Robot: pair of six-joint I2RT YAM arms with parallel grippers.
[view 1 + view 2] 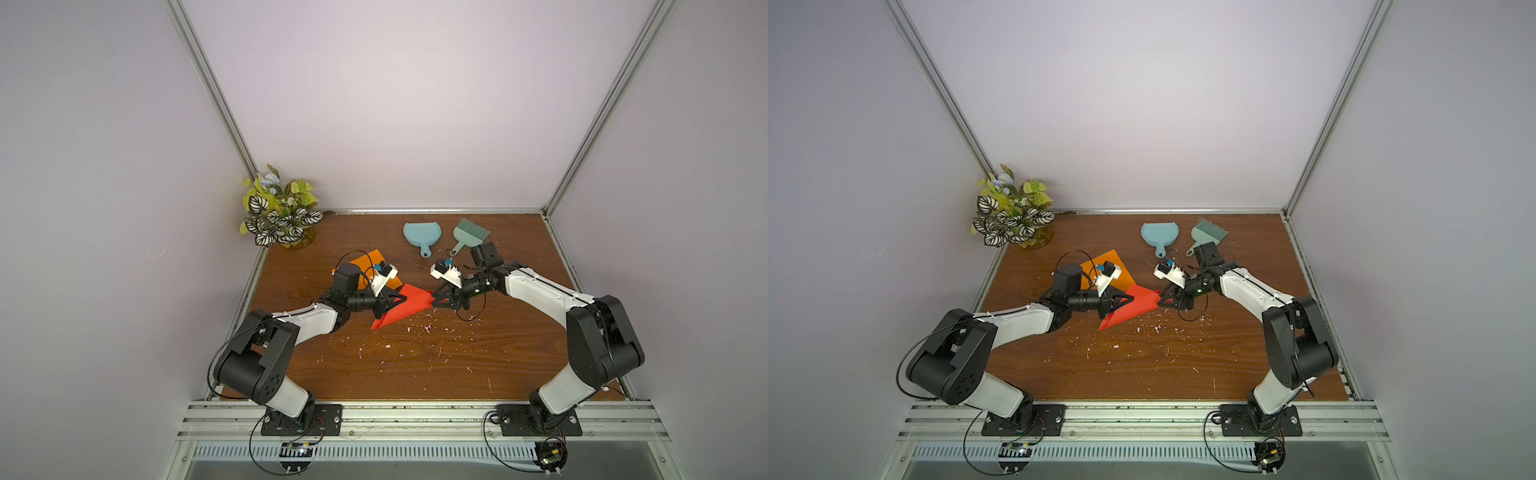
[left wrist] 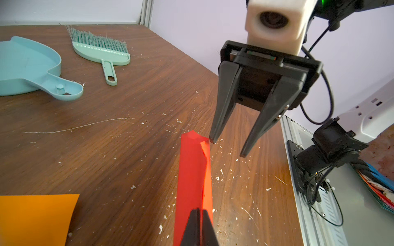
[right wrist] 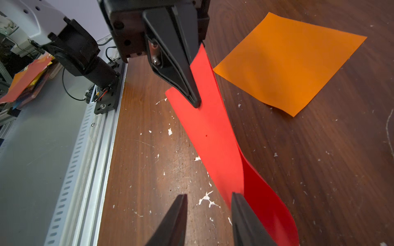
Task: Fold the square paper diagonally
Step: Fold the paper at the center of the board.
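Only the wrist views catch the stack of coloured sheets (image 3: 27,78) off the table's near side, past the metal rail. The table (image 1: 415,374) is glossy brown wood grain, its near half flecked with white scraps (image 1: 426,329). Mid-table is the red paper (image 1: 405,309), a thin smooth sheet doubled over, lower tip on the wood and the rest lifted. The left gripper (image 1: 400,299) is clamped tight on its left part, and the right wrist view shows the black tapered fingers (image 3: 187,85) pinching the sheet. The right gripper (image 1: 434,297) is at the paper's right corner, jaws partly apart with nothing clamped. That gap is too small to judge in both top views but plain in the left wrist view, where one fingertip (image 2: 212,139) sits right at the curled corner and the other is clear of it. Just behind the left gripper lies a flat square orange paper (image 1: 366,261). Farther back, a pale blue plastic dustpan (image 1: 420,235) and a mint bristle brush (image 1: 469,232) lie side by side, not touching. In the far left corner is a plant (image 1: 278,212) with striped leaves.
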